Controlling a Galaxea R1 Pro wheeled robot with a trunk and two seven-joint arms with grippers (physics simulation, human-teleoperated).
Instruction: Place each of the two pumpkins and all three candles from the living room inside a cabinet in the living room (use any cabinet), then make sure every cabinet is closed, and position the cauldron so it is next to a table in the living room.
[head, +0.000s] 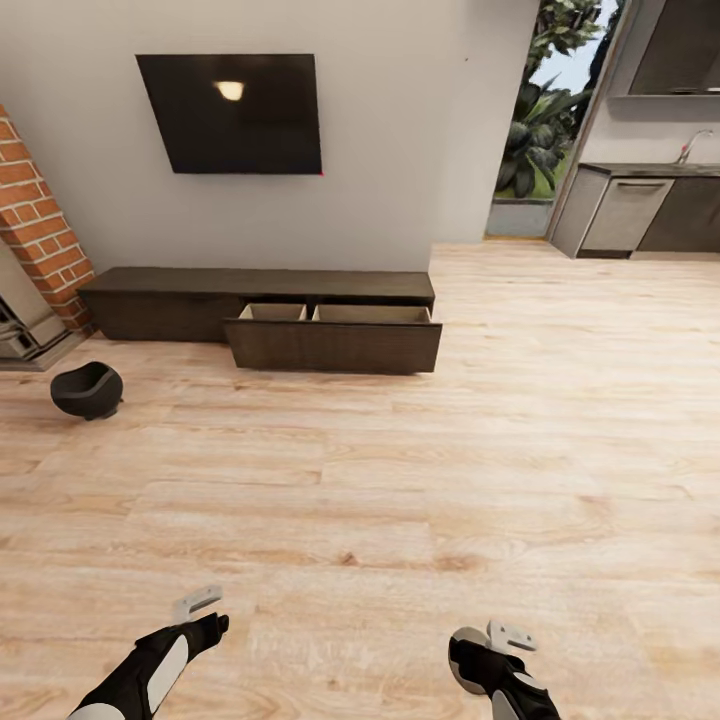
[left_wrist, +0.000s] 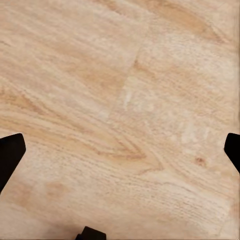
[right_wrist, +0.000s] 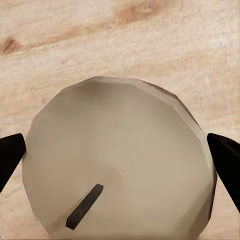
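- Carrying a candle in the right claw is the step in hand, as I judge it: in the right wrist view the two fingers sit against its opposite sides, closed onto the grey-beige cylinder, wick end facing the camera.
- The left claw is spread wide with nothing between its fingers; only bare floor lies under it.
- The cabinet stands ahead against the wall under the dark screen, with one wide drawer pulled out and its pale inside showing two compartments. It is well apart from the robot, so the base has to drive closer before any reach.
- To do it well, approach squarely to the drawer front and stop short of it, so the base does not knock it.
- Bring the candle over a compartment, lower it inside, and only then let go, so it does not roll out.
- The cauldron sits on the floor to the left, near the brick hearth; steer clear of it.
- Whether the drawer already holds anything cannot be told from here.
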